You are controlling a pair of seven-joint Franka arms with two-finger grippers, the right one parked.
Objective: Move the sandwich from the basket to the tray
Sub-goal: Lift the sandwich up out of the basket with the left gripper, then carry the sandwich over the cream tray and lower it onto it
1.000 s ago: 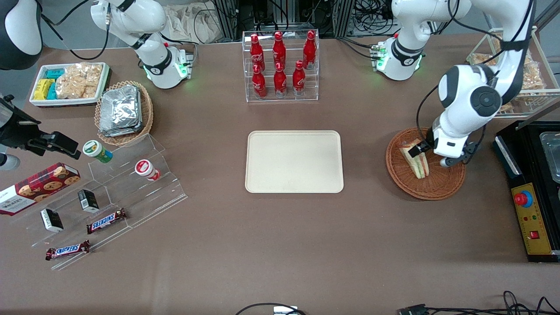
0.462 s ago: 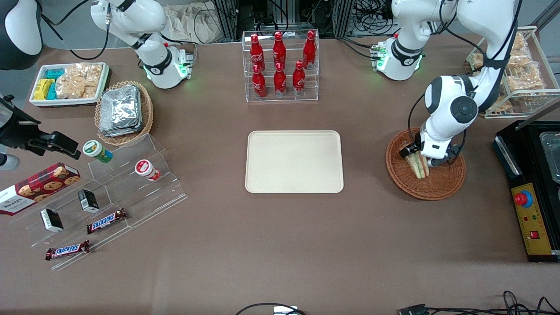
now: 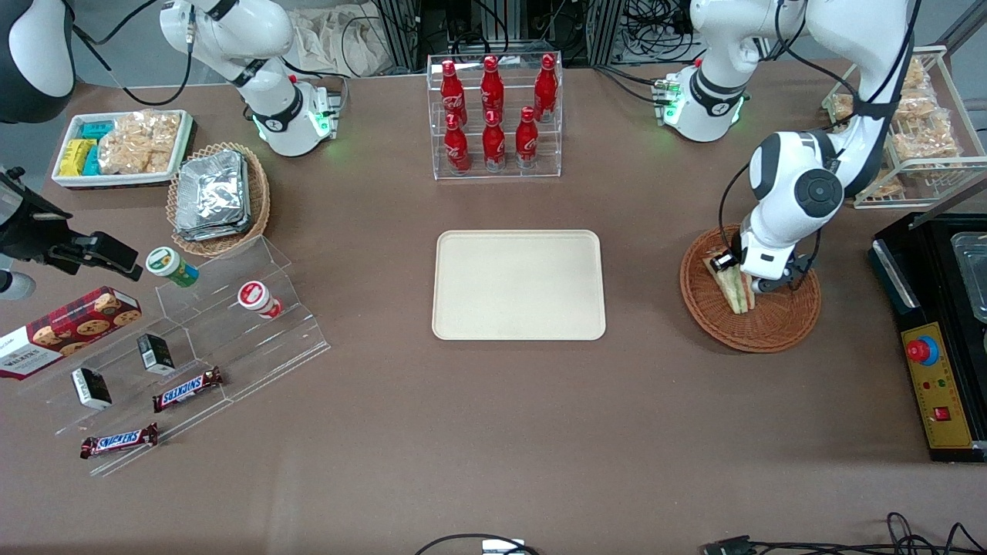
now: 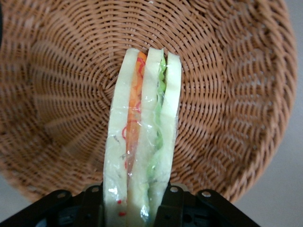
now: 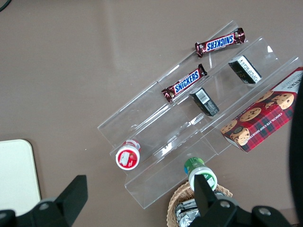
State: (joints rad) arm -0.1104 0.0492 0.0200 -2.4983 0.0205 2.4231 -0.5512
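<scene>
The sandwich [image 3: 733, 292], a clear-wrapped wedge of white bread with orange-red and green filling, stands on edge in the round wicker basket [image 3: 779, 327] toward the working arm's end of the table. My left gripper [image 3: 740, 274] is down in the basket, shut on the sandwich's upper end. In the left wrist view the sandwich [image 4: 142, 142] runs out from between the black fingers [image 4: 177, 205], which press on both of its bread faces, over the basket's woven floor [image 4: 227, 94]. The cream tray [image 3: 518, 285] lies bare at the table's middle.
A clear rack of red bottles [image 3: 493, 108] stands farther from the front camera than the tray. A black control box with a red button [image 3: 933, 370] sits beside the basket at the table's end. A wire rack of snack packets [image 3: 917, 131] stands near it.
The arm came down into the basket over the first half second. Since then the fingers have drawn in against the sandwich's sides, and the sandwich has stayed in place.
</scene>
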